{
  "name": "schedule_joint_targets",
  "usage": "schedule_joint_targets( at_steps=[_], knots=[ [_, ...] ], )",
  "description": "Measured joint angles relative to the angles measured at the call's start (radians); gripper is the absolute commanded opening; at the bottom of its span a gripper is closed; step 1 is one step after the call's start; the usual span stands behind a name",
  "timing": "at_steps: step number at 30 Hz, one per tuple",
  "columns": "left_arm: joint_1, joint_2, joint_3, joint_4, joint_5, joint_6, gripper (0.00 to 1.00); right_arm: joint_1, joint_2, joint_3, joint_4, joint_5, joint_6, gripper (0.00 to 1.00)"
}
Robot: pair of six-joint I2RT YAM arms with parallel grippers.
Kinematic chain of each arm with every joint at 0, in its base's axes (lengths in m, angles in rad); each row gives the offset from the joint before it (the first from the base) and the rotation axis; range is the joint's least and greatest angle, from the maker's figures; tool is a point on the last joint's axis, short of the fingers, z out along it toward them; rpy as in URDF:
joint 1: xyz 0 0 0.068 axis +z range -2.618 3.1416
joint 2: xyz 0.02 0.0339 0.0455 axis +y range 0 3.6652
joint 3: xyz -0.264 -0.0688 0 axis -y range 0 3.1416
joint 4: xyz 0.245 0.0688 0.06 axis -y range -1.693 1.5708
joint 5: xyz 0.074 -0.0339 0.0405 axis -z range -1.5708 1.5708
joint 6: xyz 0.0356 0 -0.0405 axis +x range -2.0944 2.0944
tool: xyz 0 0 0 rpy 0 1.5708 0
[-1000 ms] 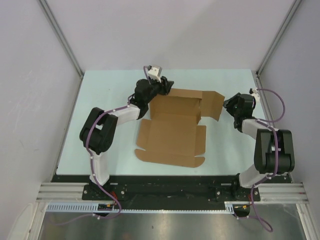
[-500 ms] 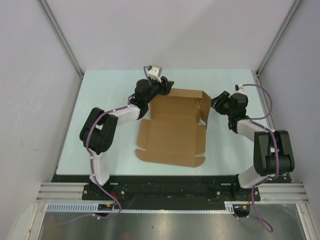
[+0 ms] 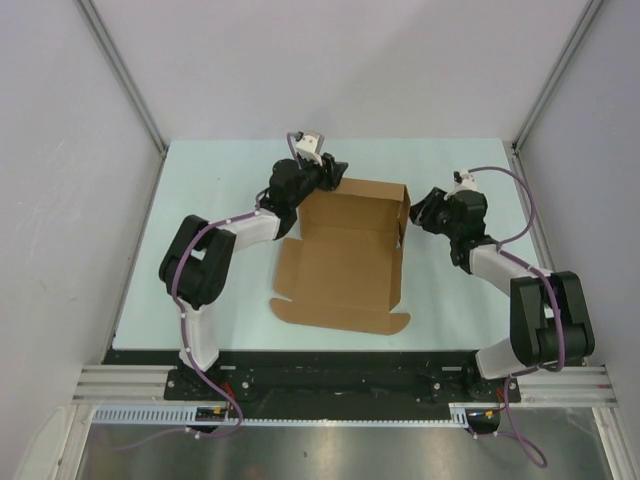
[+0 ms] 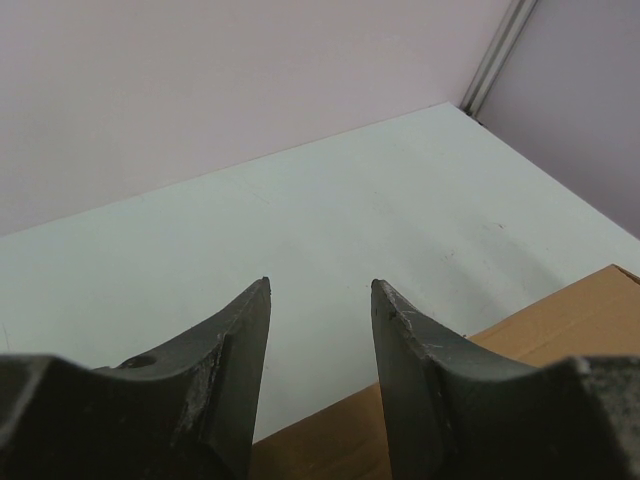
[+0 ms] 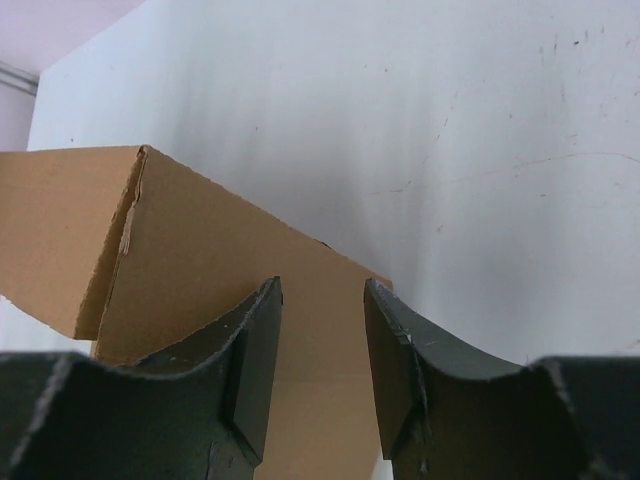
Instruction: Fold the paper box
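The paper box lies open in the middle of the table, a brown cardboard sheet with its back wall and right side flap raised. My left gripper sits at the box's far left corner, open. In the left wrist view its fingers hang just over the cardboard edge with nothing between them. My right gripper is against the outside of the raised right flap. In the right wrist view it stands open, the flap's brown face right in front of the fingertips.
The pale green table is bounded by grey walls and metal frame posts at the back corners. Both arm bases stand on the rail at the near edge. A front tab of the box lies flat.
My right gripper has moved left and pushed the box's right side flap from lying outward to standing upright. The left arm has not moved.
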Motion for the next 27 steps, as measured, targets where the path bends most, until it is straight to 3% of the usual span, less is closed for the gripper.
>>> schedule_joint_targets(
  at_steps=[7, 17, 22, 27],
  knots=[
    [-0.005, -0.011, -0.013, 0.0, 0.0, 0.007, 0.5, 0.013, -0.082, -0.037, -0.062, 0.046, -0.035, 0.49],
    [-0.008, -0.014, -0.018, 0.0, 0.0, 0.017, 0.5, 0.031, -0.454, -0.138, -0.197, 0.151, -0.035, 0.48],
    [-0.008, -0.014, -0.018, 0.001, 0.0, 0.016, 0.5, 0.111, -0.674, -0.224, -0.299, 0.205, -0.026, 0.44],
    [-0.008, -0.014, -0.018, 0.001, 0.0, 0.016, 0.5, 0.224, -0.747, -0.321, -0.352, 0.245, 0.014, 0.37]
  ],
)
